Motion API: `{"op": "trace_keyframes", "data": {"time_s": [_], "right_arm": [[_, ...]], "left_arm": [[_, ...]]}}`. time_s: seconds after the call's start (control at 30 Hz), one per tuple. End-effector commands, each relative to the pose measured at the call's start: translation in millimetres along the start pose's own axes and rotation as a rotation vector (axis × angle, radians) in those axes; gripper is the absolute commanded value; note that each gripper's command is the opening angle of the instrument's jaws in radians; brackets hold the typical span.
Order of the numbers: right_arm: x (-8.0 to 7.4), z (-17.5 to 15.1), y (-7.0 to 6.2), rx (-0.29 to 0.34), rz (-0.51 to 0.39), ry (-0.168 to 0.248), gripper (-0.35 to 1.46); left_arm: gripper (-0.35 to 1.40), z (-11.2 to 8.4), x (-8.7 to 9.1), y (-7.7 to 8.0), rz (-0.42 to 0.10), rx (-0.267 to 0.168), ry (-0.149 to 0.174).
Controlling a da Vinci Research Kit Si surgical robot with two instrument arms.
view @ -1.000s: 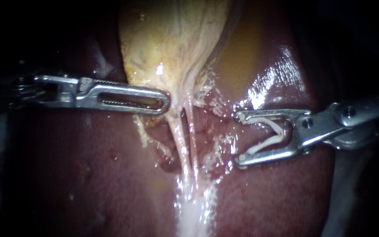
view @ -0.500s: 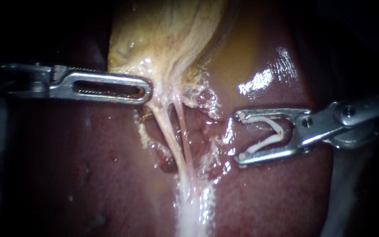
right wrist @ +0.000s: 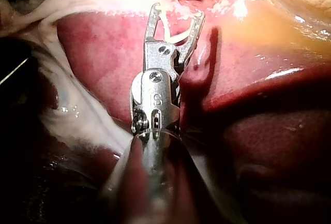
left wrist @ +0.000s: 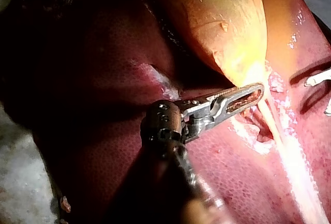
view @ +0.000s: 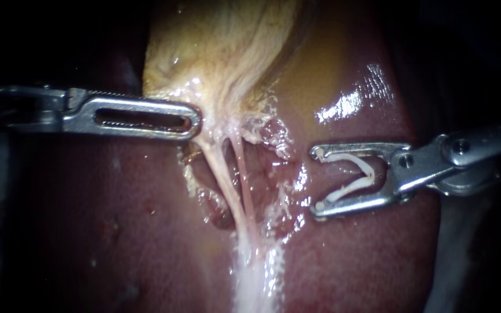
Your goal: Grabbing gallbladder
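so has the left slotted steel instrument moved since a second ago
Yes. The left instrument shifted toward the view's left, away from the unmoved right instrument and its white clip, dragging the pale yellow gallbladder along.

Carrier is a pale surface [left wrist: 20,182], probably a cloth-covered tabletop, though it is hard to tell. In the left wrist view it shows past the liver's edge. In the endoscope view it is dim at 9 and 4 o'clock. The liver [view: 117,232] lies directly on it, dark red and wet. The gallbladder [view: 221,46] rests on the liver at 12 o'clock.
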Motion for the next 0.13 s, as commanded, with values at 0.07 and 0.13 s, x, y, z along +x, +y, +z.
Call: {"op": "trace_keyframes", "data": {"time_s": [0.07, 0.13], "right_arm": [[0.0, 0.0, 0.0, 0.0, 0.0, 0.0, 0.49], [0.0, 0.0, 0.0, 0.0, 0.0, 0.0, 0.49]], "left_arm": [[-0.35, 0.1, 0.0, -0.1, 0.0, 0.001, 0.0], [-0.35, 0.2, 0.0, -0.2, 0.0, 0.001, 0.0]]}}
